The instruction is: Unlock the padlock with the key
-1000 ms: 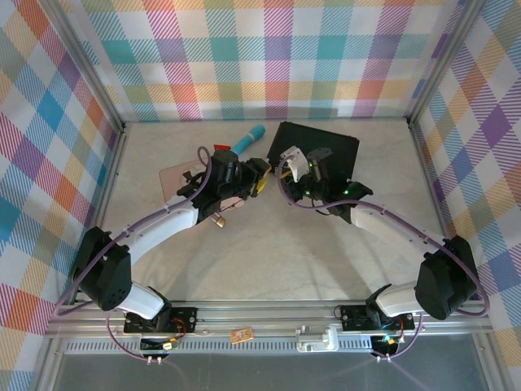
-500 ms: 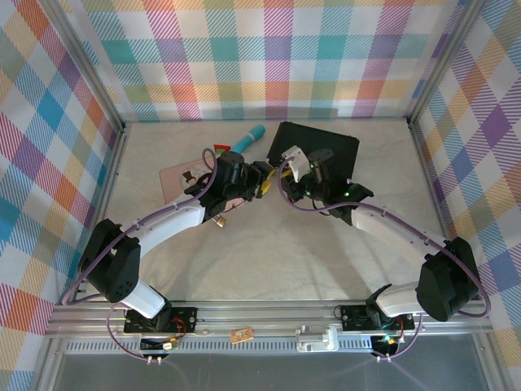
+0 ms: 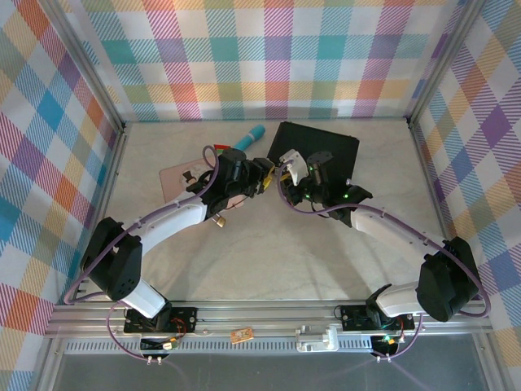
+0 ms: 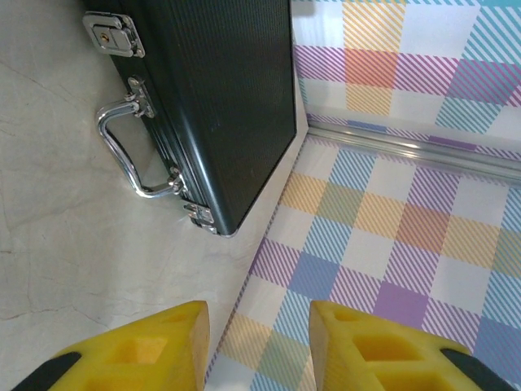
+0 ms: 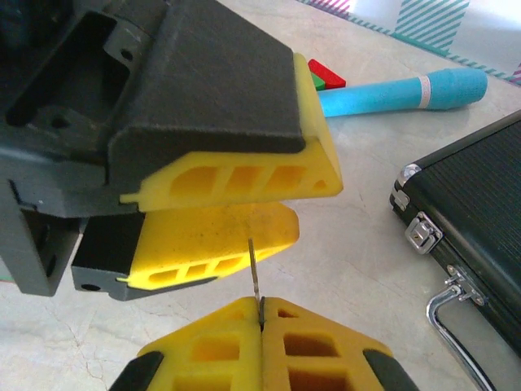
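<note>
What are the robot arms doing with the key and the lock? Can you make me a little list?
key: thin metal, sticking up out of the right end effector's fingertips
right end effector: shut on the key
left end effector: open, nothing between its fingers, right in front of the key
padlock: lying loose on the table, not held
black case: lying flat on the table, silver handle facing the arms
job so far: key not in the padlock yet
</note>
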### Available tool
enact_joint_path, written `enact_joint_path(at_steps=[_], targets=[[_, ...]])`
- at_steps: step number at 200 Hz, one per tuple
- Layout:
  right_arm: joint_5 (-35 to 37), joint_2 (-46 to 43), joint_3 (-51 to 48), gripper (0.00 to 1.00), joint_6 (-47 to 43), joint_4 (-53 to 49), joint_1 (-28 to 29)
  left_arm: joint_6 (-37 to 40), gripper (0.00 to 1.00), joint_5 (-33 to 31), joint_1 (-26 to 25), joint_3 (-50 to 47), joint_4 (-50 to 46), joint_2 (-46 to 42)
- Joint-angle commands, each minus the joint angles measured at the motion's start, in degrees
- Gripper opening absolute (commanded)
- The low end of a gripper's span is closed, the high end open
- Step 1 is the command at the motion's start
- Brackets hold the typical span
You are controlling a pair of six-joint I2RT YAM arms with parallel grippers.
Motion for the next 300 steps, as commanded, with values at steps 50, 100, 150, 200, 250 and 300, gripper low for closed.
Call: enact_joint_path(at_steps=[50, 100, 150, 200, 250, 300], targets=[[0.3, -1.6, -1.5, 0.00, -0.9, 2.8, 0.6, -1.5, 0.17, -0.1, -1.4, 2.0, -0.4, 1.2], [-0.2, -2.6, -0.7, 0.00, 0.4, 2.5, 0.5, -0.4, 0.00, -0.9, -1.4, 0.7, -1.0, 1.6], [-5.2, -5.8, 0.7, 0.42, 13.9, -0.9, -4.5, 14.5, 0.00, 1.6, -0.2, 1.0, 6.6, 2.2], [-21.3, -6.3, -1.8, 0.47, 36.6, 4.6, -13.8, 31.8, 0.00, 8.5, 1.2, -1.2, 18.4, 0.7], [-34.0, -2.8, -10.7, 0.44, 56.2, 35.0, -15.5, 42.5, 0.00, 8.6, 1.3, -7.0, 22.8, -3.7], [-36.7, 1.2, -13.8, 0.42, 61.6, 47.3, -14.9, 45.3, 0.00, 8.9, 1.3, -7.7, 23.8, -6.0]])
